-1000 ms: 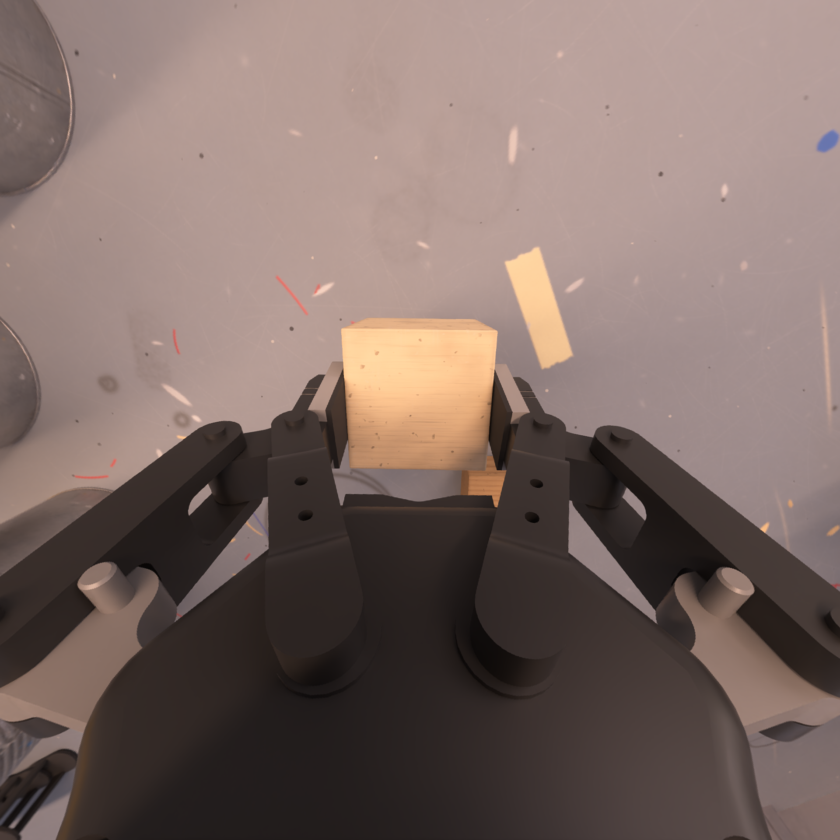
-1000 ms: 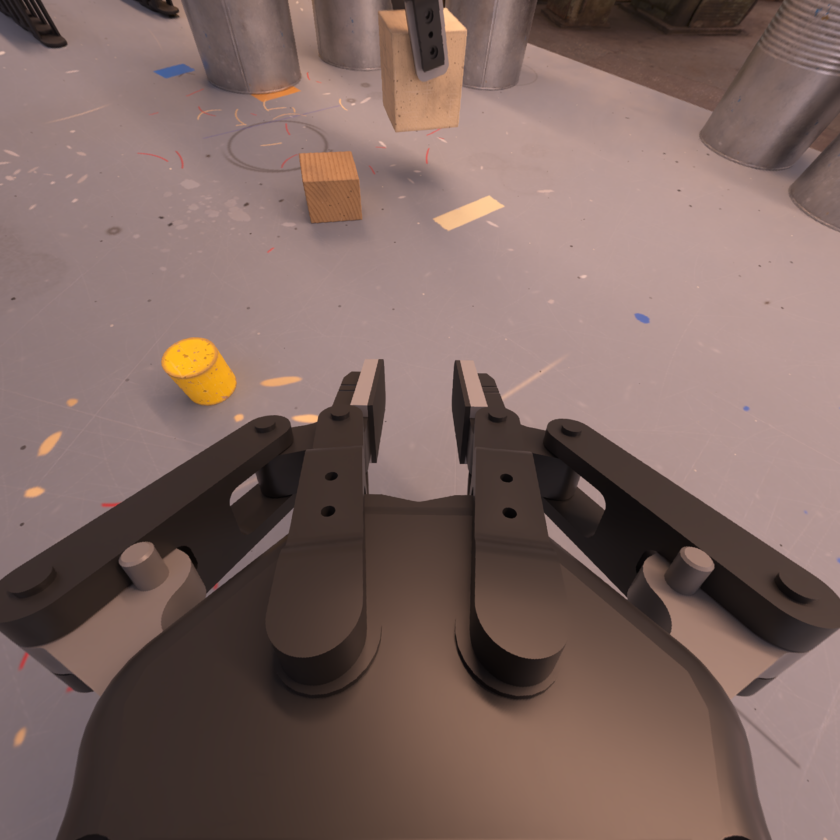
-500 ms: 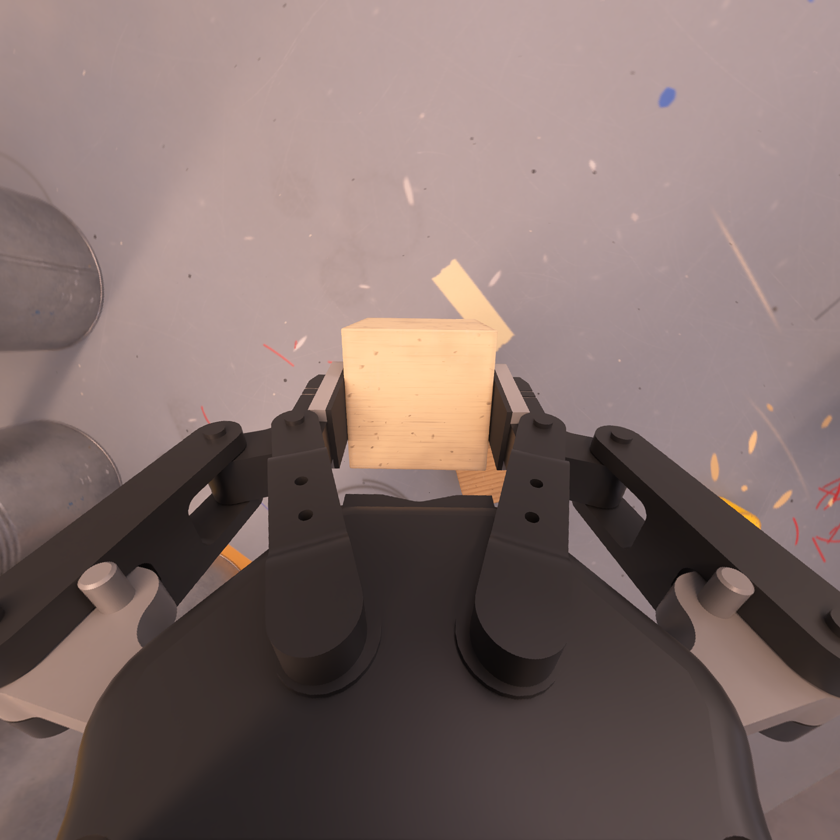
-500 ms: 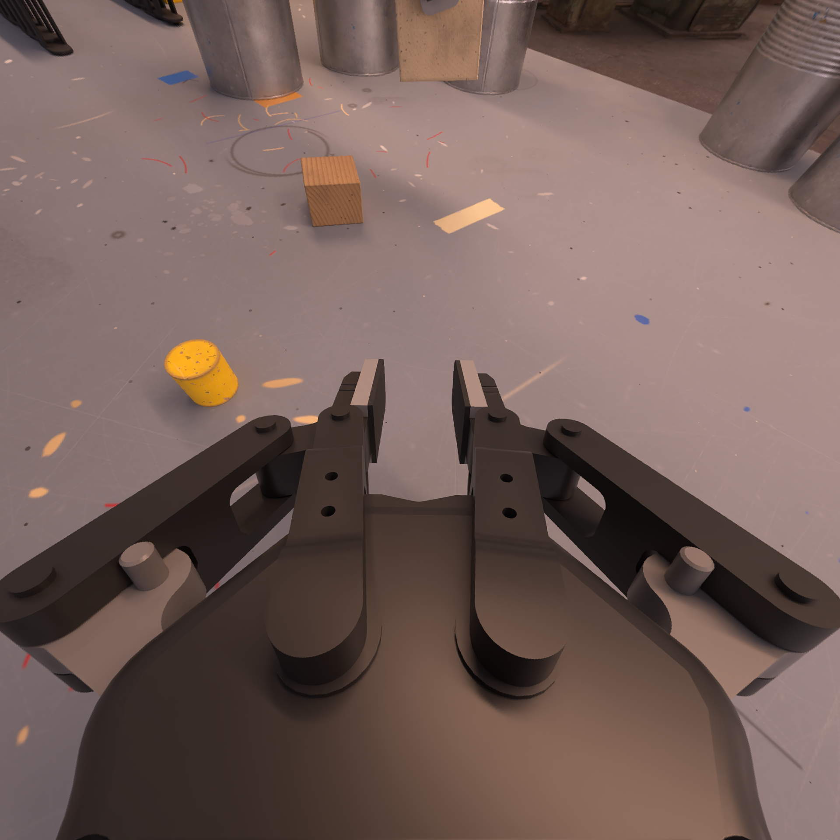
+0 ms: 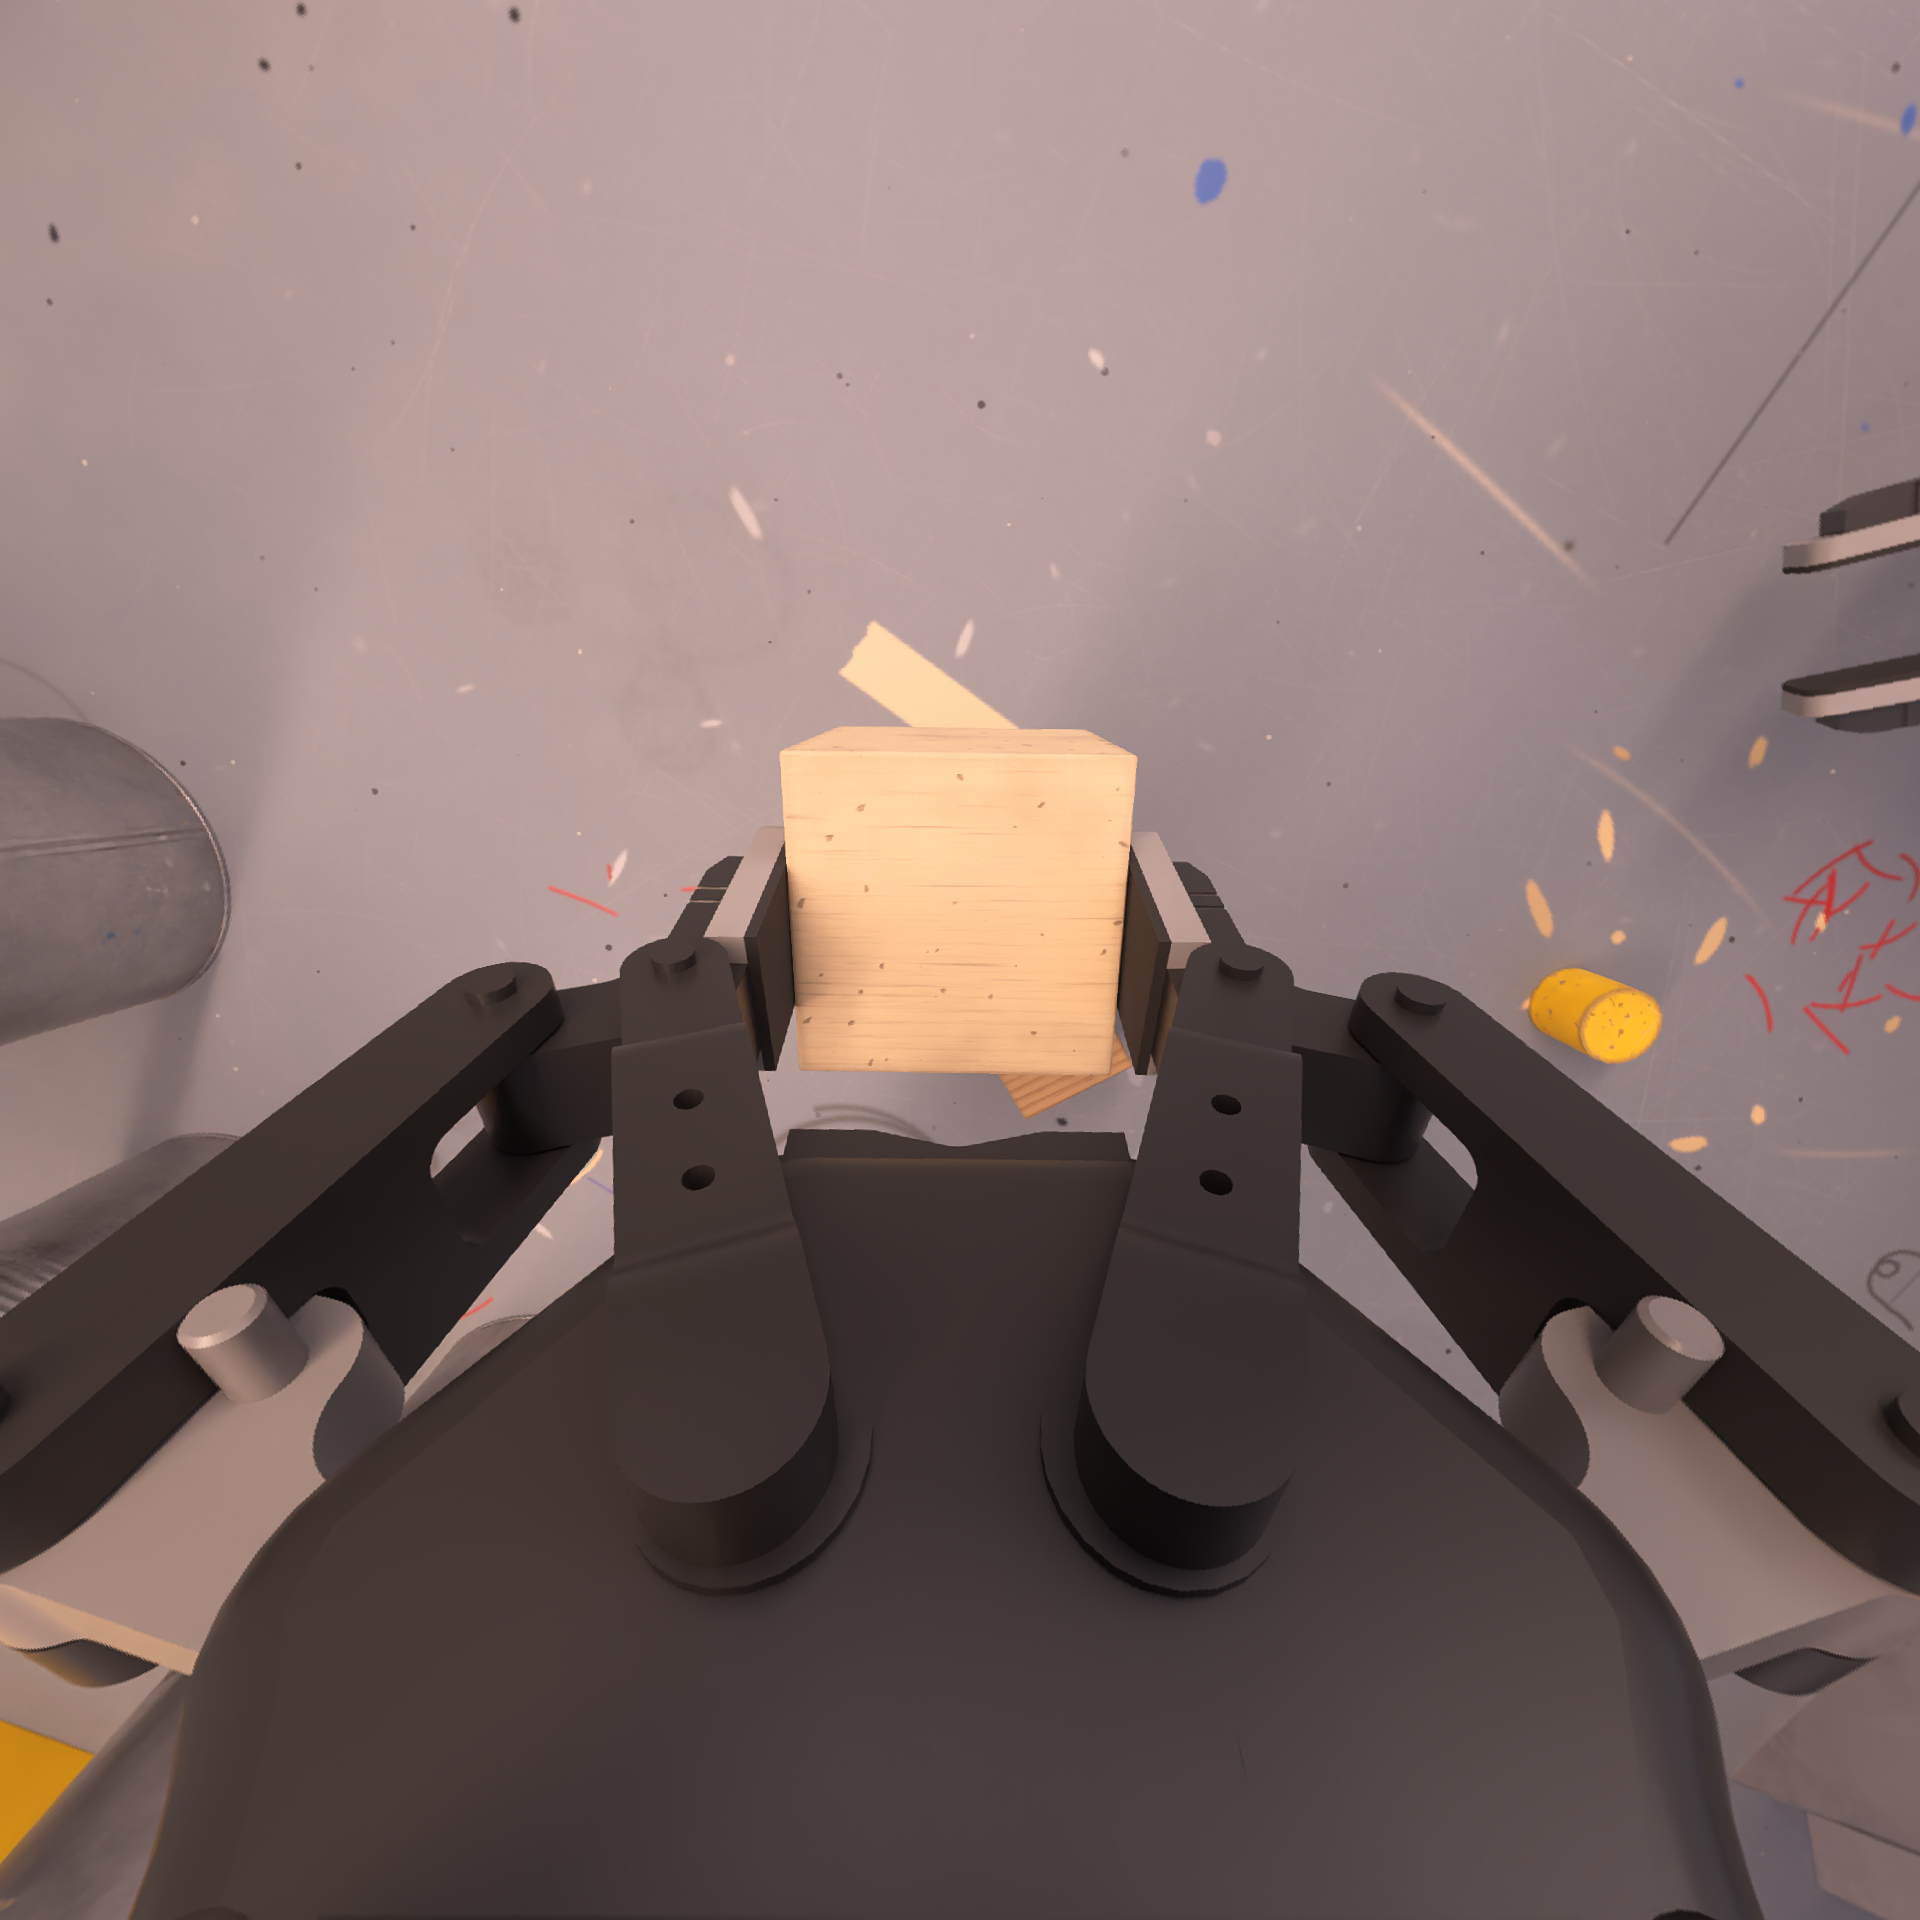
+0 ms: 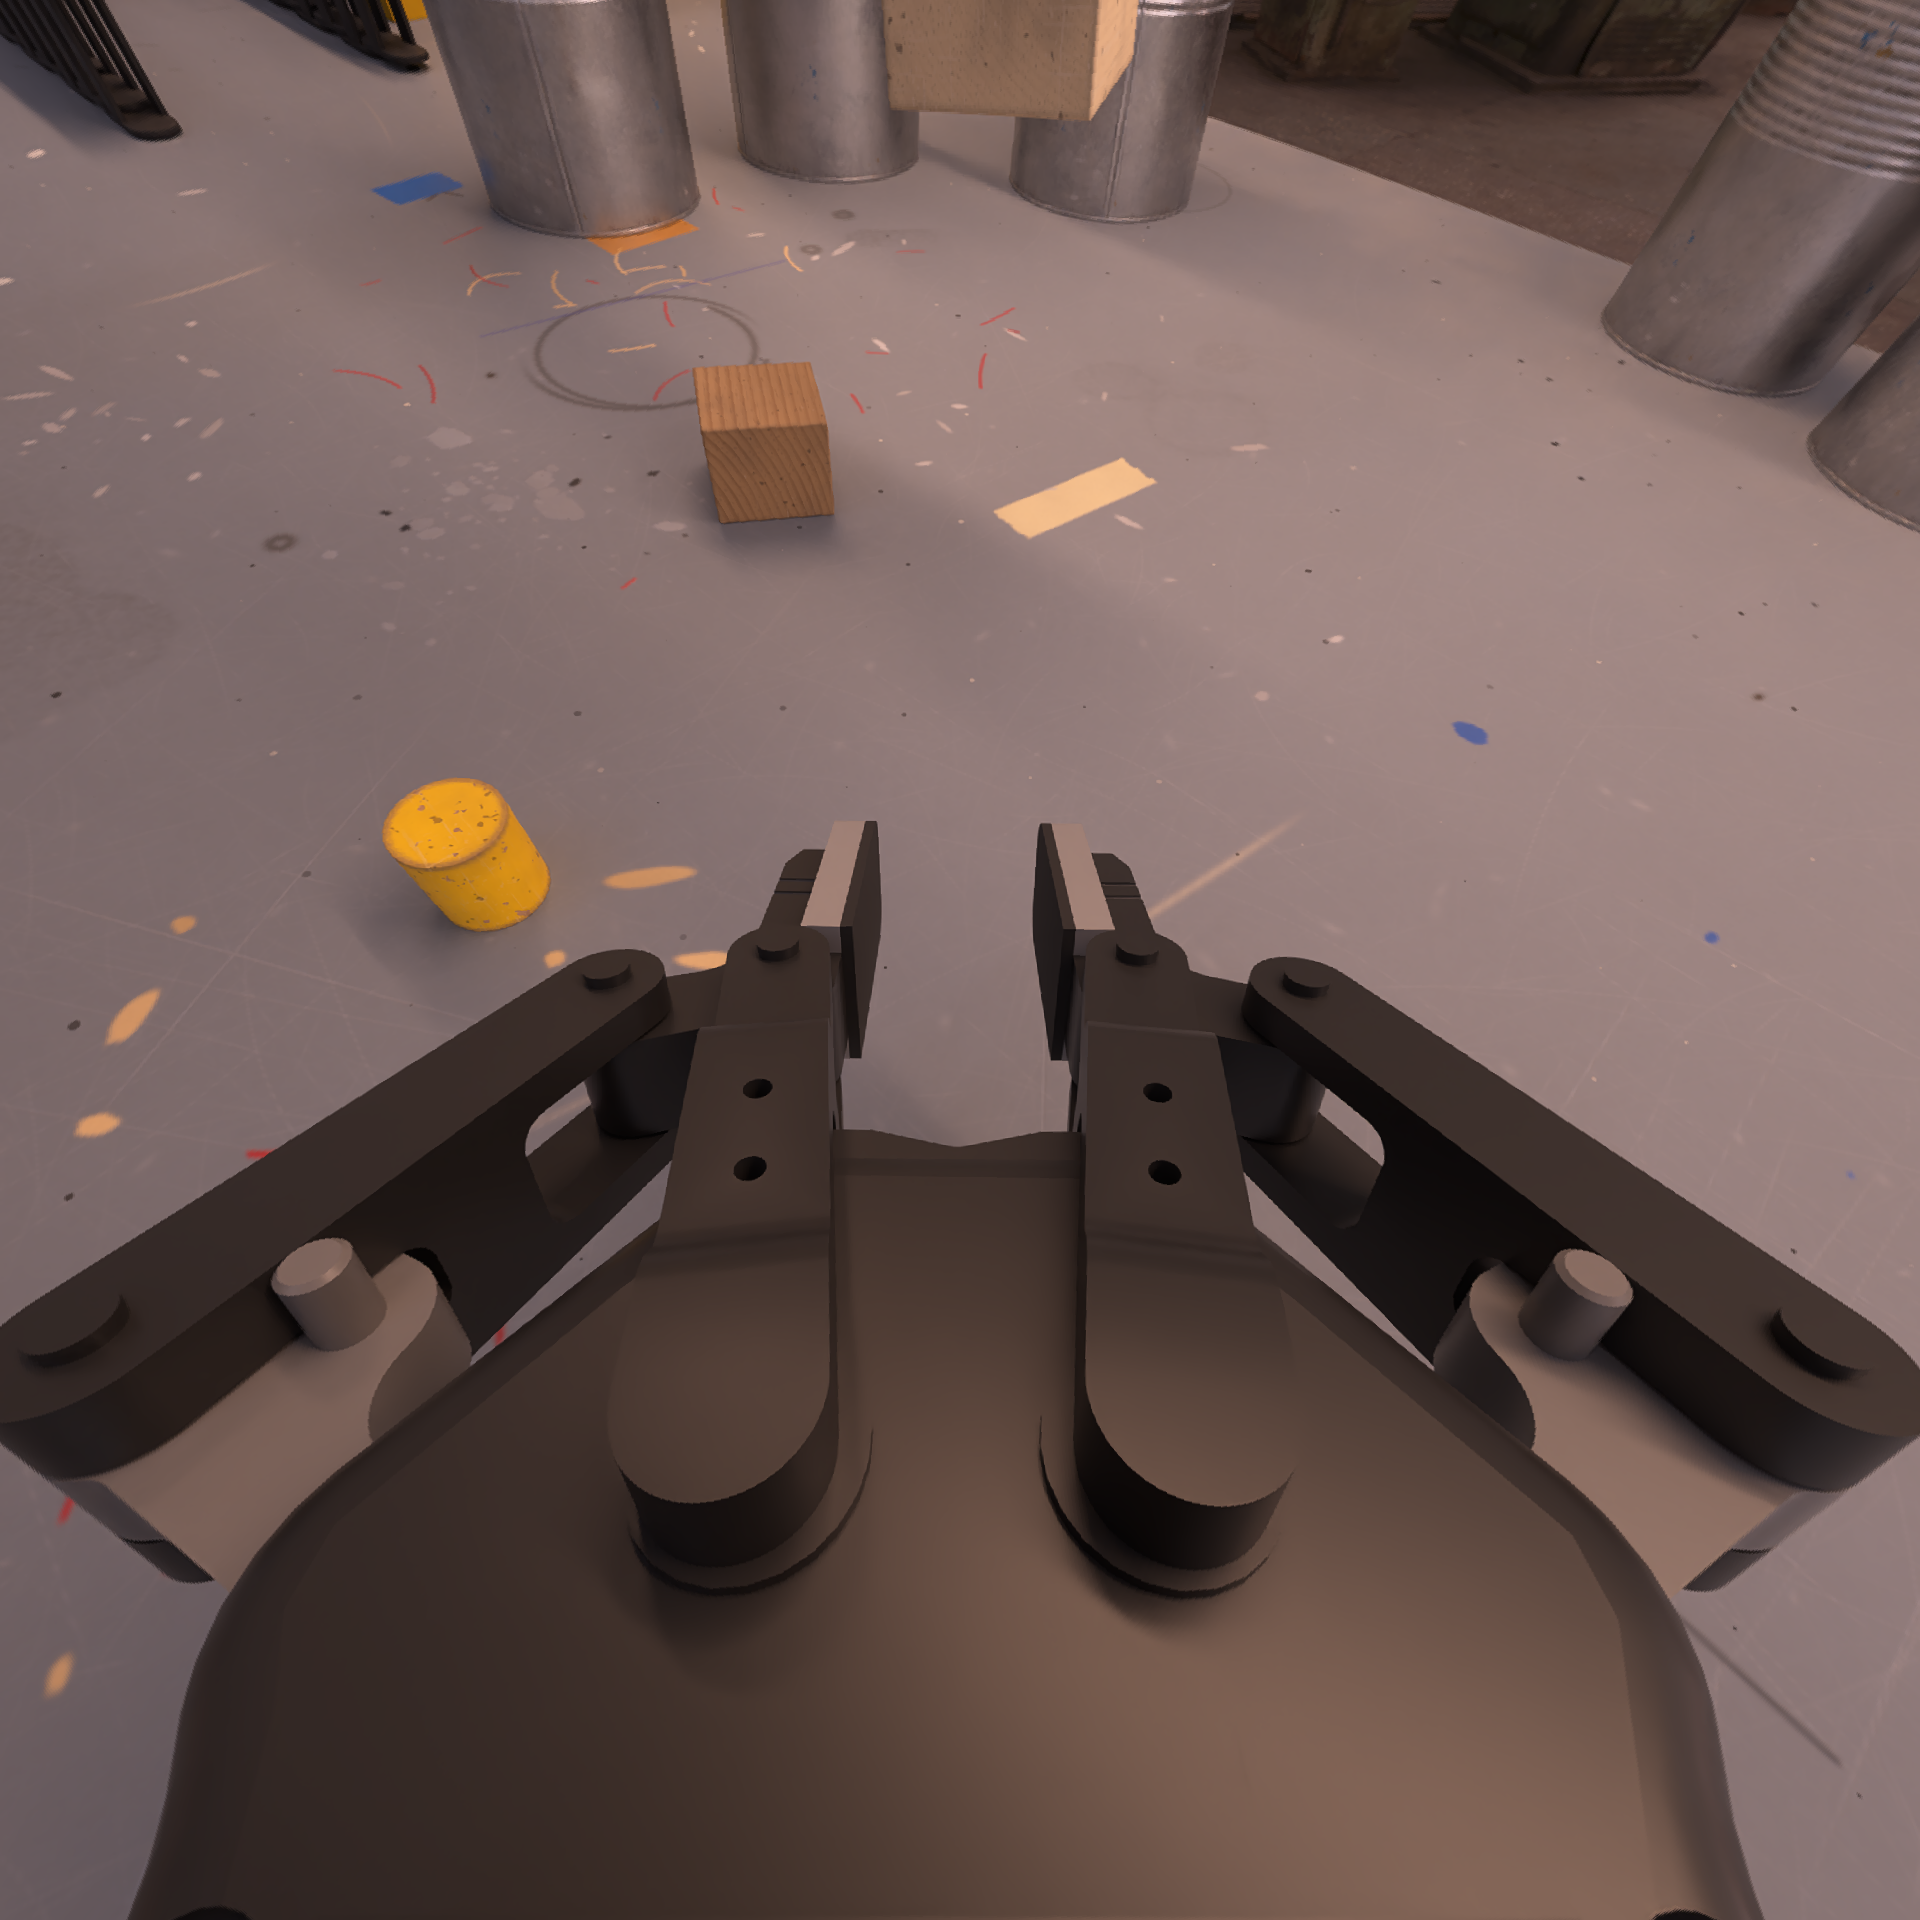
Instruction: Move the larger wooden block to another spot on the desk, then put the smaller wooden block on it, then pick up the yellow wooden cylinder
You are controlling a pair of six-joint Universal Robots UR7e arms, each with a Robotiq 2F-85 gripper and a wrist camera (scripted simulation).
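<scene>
My left gripper [image 5: 956, 914] is shut on the larger pale wooden block [image 5: 958, 899] and holds it high above the desk; the block also shows at the top of the right wrist view [image 6: 1003, 52]. The smaller brown wooden block [image 6: 766, 442] stands on the desk, and only its corner [image 5: 1055, 1091] peeks out under the held block. The yellow wooden cylinder [image 6: 468, 854] stands on its end to the left of my right gripper [image 6: 957, 904], which is open and empty above the desk. The cylinder also shows in the left wrist view [image 5: 1595, 1015].
Several metal buckets stand at the back [image 6: 577, 114] and at the right [image 6: 1766, 239]; some show at the left of the left wrist view [image 5: 99, 873]. A strip of pale tape [image 6: 1073, 497] lies on the grey desk [image 6: 1351, 623]. The right gripper's fingertips [image 5: 1860, 623] show at the right edge.
My left gripper has risen and turned with the larger block held in it; the cylinder and the other gripper's fingertips have come into its view. The right gripper has stayed still.
</scene>
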